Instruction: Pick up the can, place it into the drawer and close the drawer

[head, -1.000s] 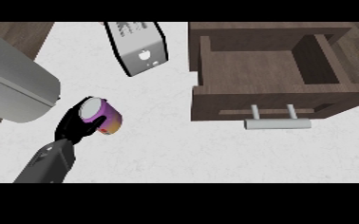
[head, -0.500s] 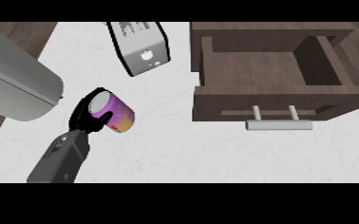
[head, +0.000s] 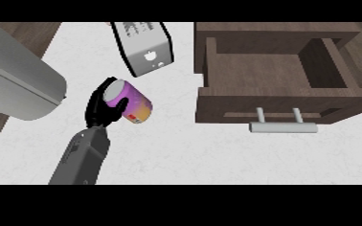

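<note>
While the left hand (head: 101, 109) came in from abt 7 o'clock on its grey forearm, its fingers (head: 117, 106) were curled round the can (head: 131, 100), gripping it from the left side. The can, purple w/ an orange lower part and a pale top, sat tilted in that grip, top toward 11 o'clock, over the white counter (head: 184, 153) at left of center. The drawer (head: 272, 84) stood pulled open at abt 2 o'clock, well apart from the can, its brown inside bare and its metal handle (head: 283, 126) facing 6 o'clock. A toaster (head: 145, 48) lay at 12 o'clock, just above the can. A big grey rounded appliance (head: 25, 81) filled the 9 o'clock edge, near the hand. Right hand didn't show.
</note>
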Motion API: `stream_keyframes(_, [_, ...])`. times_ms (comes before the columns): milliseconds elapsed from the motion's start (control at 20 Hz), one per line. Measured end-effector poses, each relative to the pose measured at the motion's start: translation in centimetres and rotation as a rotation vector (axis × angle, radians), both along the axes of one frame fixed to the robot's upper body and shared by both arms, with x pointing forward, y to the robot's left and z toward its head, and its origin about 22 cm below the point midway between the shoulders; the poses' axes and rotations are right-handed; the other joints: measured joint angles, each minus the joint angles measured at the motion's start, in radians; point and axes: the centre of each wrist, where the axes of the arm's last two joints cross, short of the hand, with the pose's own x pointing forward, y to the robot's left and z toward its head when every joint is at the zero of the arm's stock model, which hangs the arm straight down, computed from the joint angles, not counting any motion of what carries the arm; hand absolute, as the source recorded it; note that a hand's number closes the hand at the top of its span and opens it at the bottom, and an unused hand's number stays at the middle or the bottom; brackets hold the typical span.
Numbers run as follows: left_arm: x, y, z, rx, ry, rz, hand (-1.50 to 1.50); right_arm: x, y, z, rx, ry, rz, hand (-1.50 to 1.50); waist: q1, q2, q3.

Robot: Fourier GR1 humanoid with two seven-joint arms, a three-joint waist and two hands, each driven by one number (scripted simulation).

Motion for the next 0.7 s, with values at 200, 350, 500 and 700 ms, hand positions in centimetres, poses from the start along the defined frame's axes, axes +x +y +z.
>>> stream_keyframes(200, [0.8,-1.9,3.4,0.026,-0.056,0.003,1.50,-0.5,0.2,0.3,-0.001,-0.005,0.000,-1.50,-0.003,0.000,0.000])
stream_keyframes(350, [1.1,-2.9,6.4,0.054,-0.078,0.002,1.50,-0.6,0.3,0.2,0.006,-0.003,0.003,-1.50,-0.005,0.001,0.000])
stream_keyframes(500, [0.8,-4.1,9.3,0.072,-0.097,-0.003,1.50,-0.6,-0.2,0.0,0.009,-0.004,0.000,-1.50,-0.006,0.002,-0.001])
stream_keyframes(700, [1.3,-6.0,13.3,0.095,-0.116,-0.009,1.50,-0.1,0.4,0.2,0.012,-0.007,-0.001,-1.50,-0.009,0.004,-0.001])
